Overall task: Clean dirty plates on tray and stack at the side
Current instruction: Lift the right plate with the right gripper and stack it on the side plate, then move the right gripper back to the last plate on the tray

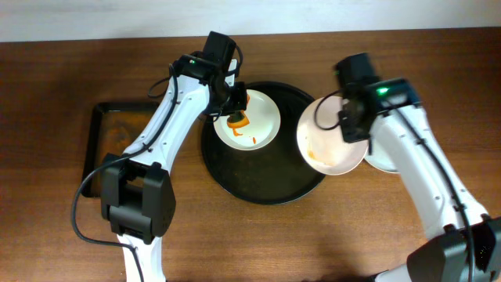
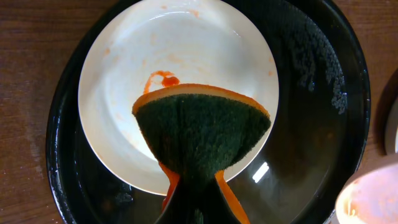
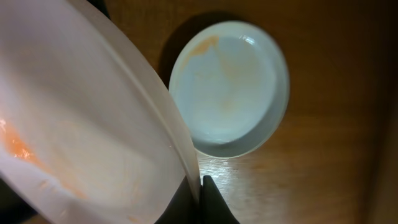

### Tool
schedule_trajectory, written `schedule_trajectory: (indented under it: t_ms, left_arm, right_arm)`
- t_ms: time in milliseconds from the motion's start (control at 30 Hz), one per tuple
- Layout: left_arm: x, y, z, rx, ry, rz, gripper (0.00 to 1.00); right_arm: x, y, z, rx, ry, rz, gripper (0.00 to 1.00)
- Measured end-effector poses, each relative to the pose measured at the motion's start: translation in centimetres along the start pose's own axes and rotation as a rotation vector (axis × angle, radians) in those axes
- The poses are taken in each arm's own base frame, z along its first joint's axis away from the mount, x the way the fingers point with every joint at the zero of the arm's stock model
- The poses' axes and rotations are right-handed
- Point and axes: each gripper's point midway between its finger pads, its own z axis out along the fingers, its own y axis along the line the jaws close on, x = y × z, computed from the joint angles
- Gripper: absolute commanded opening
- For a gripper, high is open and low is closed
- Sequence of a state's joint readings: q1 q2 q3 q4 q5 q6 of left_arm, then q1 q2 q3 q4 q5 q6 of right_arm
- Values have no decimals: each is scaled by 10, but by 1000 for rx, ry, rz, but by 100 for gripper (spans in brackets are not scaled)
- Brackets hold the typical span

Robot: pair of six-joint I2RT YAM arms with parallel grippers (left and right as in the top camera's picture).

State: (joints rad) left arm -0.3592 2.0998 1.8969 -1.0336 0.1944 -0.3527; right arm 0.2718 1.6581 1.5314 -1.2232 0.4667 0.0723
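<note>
A white plate (image 1: 258,117) (image 2: 186,68) with red sauce smears lies on the large round black tray (image 1: 262,184) (image 2: 311,81). My left gripper (image 1: 233,110) (image 2: 196,199) is shut on a green and orange sponge (image 2: 202,134) (image 1: 238,120) held over that plate. My right gripper (image 1: 348,117) (image 3: 199,193) is shut on the rim of the pale pink plate (image 1: 329,141) (image 3: 81,124), lifted and tilted over the tray's right edge, with orange smears. The pale blue-green plate (image 3: 230,93) (image 1: 383,163) lies on the table to the right, mostly hidden under my right arm in the overhead view.
A smaller rectangular black tray (image 1: 109,133) with a brownish floor sits at the left. The wooden table (image 1: 329,235) runs along the front. The table's far edge is at the top of the overhead view.
</note>
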Motion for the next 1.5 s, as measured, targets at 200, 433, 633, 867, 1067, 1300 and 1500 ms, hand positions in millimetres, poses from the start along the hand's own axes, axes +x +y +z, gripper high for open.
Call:
schedule_trajectory:
  t_ms: [200, 433, 633, 867, 1067, 1300, 1500]
  left_arm:
    - [0, -1, 0, 9, 3, -2, 1]
    - [0, -1, 0, 11, 3, -2, 1]
    - [0, -1, 0, 11, 3, -2, 1]
    - [3, 1, 0, 3, 13, -5, 1]
    - [8, 15, -1, -72, 28, -10, 1]
    - [7, 19, -1, -97, 21, 14, 1]
    - [2, 19, -1, -98, 2, 60, 1]
  right_arm:
    - [-16, 11, -38, 274, -136, -170, 4]
    - [-27, 17, -67, 429, -243, -219, 4]
    - [-29, 10, -71, 471, -261, -180, 4]
    - [-25, 5, -57, 397, -240, -24, 4]
    - [-9, -48, -3, 244, -68, 261, 4]
    - [18, -123, 51, 63, 47, 627, 4]
    - [33, -144, 83, -86, 97, 749, 31]
